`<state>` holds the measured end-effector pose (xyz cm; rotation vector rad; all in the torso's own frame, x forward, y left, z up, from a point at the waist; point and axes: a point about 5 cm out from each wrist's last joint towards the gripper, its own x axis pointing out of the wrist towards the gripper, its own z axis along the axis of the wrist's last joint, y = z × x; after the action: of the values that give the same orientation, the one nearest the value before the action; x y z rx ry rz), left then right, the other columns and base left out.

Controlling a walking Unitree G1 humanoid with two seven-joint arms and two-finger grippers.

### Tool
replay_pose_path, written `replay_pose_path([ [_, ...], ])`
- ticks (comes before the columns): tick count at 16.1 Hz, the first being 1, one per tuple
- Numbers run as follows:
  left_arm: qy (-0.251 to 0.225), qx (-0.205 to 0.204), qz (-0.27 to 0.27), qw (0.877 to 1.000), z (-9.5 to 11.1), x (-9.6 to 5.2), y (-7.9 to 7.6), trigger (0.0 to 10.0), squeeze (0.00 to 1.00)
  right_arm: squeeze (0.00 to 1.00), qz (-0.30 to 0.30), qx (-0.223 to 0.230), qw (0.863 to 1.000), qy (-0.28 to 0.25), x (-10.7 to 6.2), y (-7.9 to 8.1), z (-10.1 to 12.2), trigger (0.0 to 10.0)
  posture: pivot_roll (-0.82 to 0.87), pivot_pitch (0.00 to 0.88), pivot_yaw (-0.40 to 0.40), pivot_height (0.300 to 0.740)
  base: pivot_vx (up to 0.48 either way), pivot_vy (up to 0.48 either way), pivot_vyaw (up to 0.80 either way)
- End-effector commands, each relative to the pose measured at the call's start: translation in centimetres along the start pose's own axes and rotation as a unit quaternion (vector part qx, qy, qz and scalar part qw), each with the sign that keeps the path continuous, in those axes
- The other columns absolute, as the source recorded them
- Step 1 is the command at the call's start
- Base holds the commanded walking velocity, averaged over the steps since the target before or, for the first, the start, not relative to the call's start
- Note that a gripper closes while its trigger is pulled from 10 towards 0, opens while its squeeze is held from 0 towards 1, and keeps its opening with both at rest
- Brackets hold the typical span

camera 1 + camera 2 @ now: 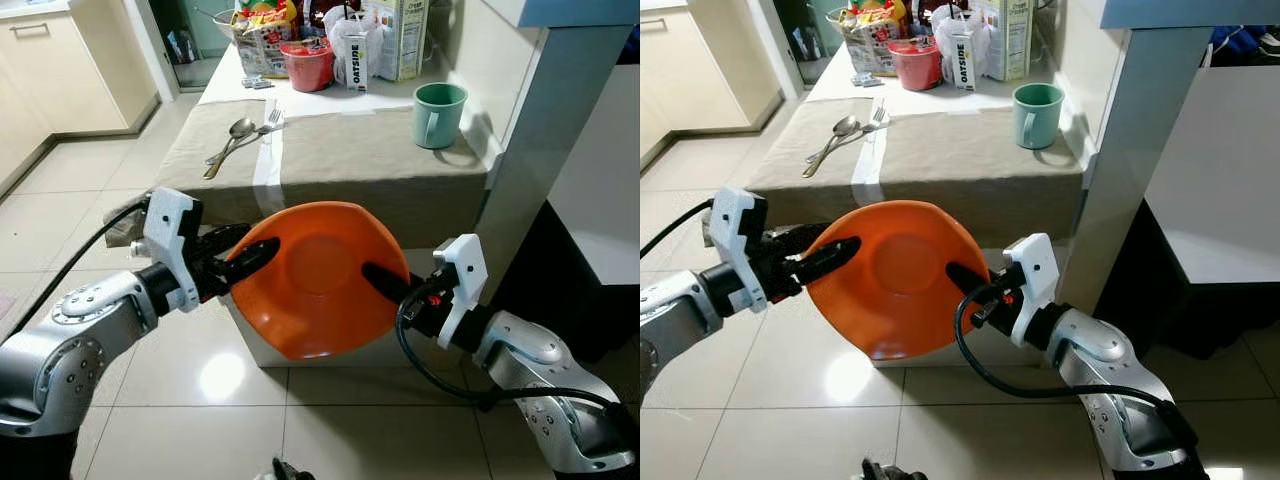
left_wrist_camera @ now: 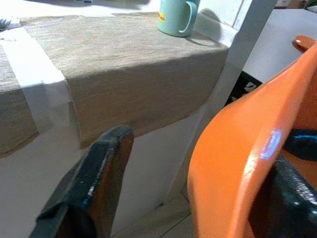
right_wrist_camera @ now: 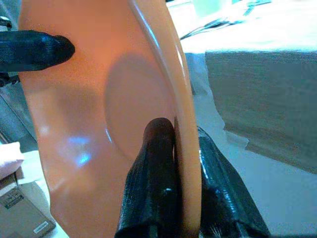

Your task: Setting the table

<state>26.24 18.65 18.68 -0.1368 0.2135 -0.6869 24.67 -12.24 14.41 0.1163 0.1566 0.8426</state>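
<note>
Below the tabletop (image 1: 330,150) edge, the orange plate (image 1: 320,280) is held tilted, pinched by the right hand (image 1: 385,280) with the left hand (image 1: 250,258) open around its rim; the placemat lies ahead, higher.

The tilted round orange plastic plate (image 1: 318,280) hides the linen-covered surface's (image 1: 340,160) front below. Packages (image 1: 300,30) at the far end are cut off.

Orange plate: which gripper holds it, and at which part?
Only the right one holds the orange plate: left gripper is open around its left rim, right gripper clamps its right rim.
</note>
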Motion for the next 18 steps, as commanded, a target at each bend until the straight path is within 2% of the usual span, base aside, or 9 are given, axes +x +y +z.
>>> replay_pose_path([
  [1,-0.021,0.035,0.133,0.990,1.5,-2.9,4.4,10.0,1.00,0.00,0.059,-0.010,0.998,-0.006,0.2,1.5,0.3,0.0,-0.16,0.015,0.119,0.740,0.000,0.000,0.00],
  [7,-0.051,0.069,0.141,0.986,5.1,-5.3,6.3,10.0,1.00,0.00,0.060,-0.013,0.998,-0.002,0.2,1.5,0.1,0.0,-0.16,0.017,0.116,0.740,0.000,0.000,0.00],
  [8,-0.051,0.076,0.151,0.984,5.3,-5.6,6.8,10.0,0.84,0.00,0.061,-0.013,0.998,-0.001,0.2,1.5,0.1,0.0,-0.16,0.017,0.116,0.740,0.000,0.000,0.00],
  [9,-0.051,0.080,0.157,0.983,5.5,-5.9,7.0,10.0,0.50,0.00,0.061,-0.013,0.998,0.000,0.2,1.5,0.0,0.0,-0.16,0.017,0.116,0.740,0.000,0.000,0.00],
  [10,-0.048,0.075,0.155,0.984,5.6,-6.1,7.3,10.0,0.00,0.00,0.062,-0.014,0.998,0.001,0.2,1.5,0.0,0.0,-0.15,0.018,0.115,0.740,0.000,0.000,0.00],
  [12,-0.045,0.067,0.144,0.986,5.6,-6.2,7.3,10.0,0.00,0.00,0.063,-0.015,0.998,0.001,0.2,1.5,0.0,0.0,-0.15,0.020,0.115,0.740,0.000,0.000,0.00],
  [13,-0.036,0.064,0.136,0.988,5.4,-6.5,7.4,10.0,0.36,0.00,0.063,-0.016,0.998,0.001,0.3,1.5,0.0,0.0,-0.16,0.022,0.116,0.740,0.000,0.000,0.00],
  [16,0.073,0.032,0.040,0.996,1.7,-8.1,6.5,10.0,0.00,0.00,0.063,-0.016,0.998,0.001,0.4,1.6,-0.1,0.0,-0.15,0.025,0.120,0.740,0.000,0.000,0.00],
  [18,0.131,0.025,0.008,0.991,-0.3,-9.9,6.3,10.0,0.00,0.00,0.061,-0.015,0.998,0.001,0.4,1.6,-0.2,0.0,-0.15,0.026,0.121,0.740,0.000,0.000,0.00],
])
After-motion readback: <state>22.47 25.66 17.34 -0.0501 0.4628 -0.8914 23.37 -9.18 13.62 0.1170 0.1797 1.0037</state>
